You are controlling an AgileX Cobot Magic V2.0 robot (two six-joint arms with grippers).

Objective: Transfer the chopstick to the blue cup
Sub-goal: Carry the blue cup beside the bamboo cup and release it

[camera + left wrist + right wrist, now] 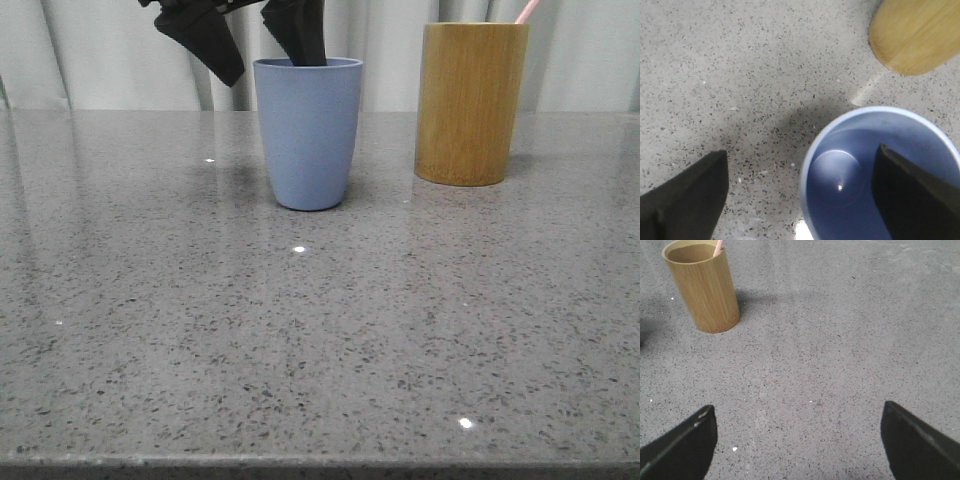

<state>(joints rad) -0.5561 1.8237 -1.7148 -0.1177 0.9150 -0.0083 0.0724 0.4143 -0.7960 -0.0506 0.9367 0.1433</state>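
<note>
While my left pincer [262, 45] sits wide open over the blue cup [307, 132], the chopstick [527, 10] is elsewhere.
It's upright in the bamboo holder [470, 103] toward the bench's far right; my open, empty right pincer [799, 442] is closer.

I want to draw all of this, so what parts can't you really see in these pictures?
- Chopstick: front view, only its pink tip shows; the bamboo cup hides the rest, and the top edge cuts it off.
- Left gripper: open, one finger inside the blue cup, whose wall hides that fingertip.
- Right gripper: right wrist view, open, its fingers cut off by the picture's edge.
</note>
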